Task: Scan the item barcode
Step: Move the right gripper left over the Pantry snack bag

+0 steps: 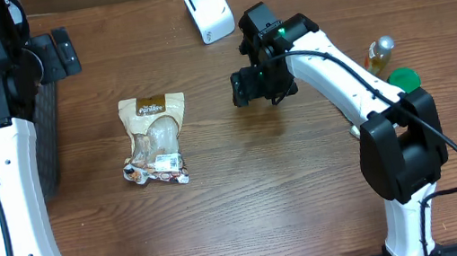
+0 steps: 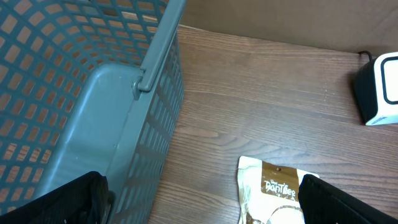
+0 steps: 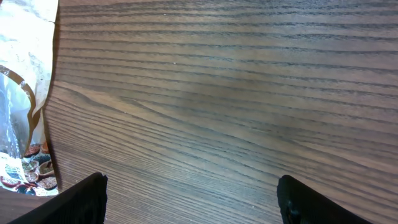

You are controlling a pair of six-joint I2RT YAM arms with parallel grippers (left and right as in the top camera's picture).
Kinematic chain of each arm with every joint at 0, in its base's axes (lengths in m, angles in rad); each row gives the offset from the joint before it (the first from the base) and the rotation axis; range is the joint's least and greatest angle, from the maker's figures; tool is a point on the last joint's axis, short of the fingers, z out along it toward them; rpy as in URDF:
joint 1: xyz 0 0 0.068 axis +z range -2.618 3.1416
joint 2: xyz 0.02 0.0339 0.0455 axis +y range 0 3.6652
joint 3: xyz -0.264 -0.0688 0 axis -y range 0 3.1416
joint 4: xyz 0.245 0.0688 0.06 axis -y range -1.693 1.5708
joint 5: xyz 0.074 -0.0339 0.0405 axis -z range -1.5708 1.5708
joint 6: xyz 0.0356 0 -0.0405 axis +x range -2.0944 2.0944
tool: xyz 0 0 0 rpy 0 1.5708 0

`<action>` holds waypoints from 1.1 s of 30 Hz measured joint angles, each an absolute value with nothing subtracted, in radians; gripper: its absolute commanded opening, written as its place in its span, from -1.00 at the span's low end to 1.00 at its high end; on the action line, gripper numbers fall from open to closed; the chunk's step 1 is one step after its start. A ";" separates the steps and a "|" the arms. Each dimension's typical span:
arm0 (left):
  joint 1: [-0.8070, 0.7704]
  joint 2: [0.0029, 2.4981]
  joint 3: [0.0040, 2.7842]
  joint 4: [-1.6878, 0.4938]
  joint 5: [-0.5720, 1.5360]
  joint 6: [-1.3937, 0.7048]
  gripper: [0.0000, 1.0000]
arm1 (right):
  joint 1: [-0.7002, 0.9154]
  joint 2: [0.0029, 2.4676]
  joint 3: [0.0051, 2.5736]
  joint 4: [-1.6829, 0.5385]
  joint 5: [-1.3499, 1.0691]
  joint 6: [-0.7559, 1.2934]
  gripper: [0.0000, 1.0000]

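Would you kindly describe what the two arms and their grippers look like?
The left arm and right arm have white links, black joints and thin black cables alongside. Each shows a small green light. The left gripper and right gripper are black.

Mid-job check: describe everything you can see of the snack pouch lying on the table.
The snack pouch is a beige, plastic-looking bag with a brown band and white lettering at its top, a clear window showing pale contents, and a printed bottom edge with a small white label. It lies flat and slightly crumpled on the wooden table, top end toward the far side, label end nearer. Only the table touches it; nothing holds it.
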State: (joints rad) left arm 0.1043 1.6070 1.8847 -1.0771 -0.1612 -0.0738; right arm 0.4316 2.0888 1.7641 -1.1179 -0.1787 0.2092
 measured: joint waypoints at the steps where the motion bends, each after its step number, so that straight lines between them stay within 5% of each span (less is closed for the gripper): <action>1: 0.104 1.607 1.885 -1.077 -0.161 -0.074 0.99 | 0.432 2.089 1.764 -1.117 -0.179 0.210 0.69; 9: 0.104 1.607 1.885 -1.077 -0.161 -0.074 0.99 | 0.432 2.089 1.764 -1.118 -0.179 0.210 0.72; 12: 0.104 1.607 1.885 -1.077 -0.161 -0.074 0.99 | 0.432 2.089 1.764 -1.117 -0.179 0.219 1.00; 33: 0.104 1.607 1.885 -1.077 -0.161 -0.074 0.99 | 0.490 2.089 1.764 -0.985 -0.406 0.337 0.82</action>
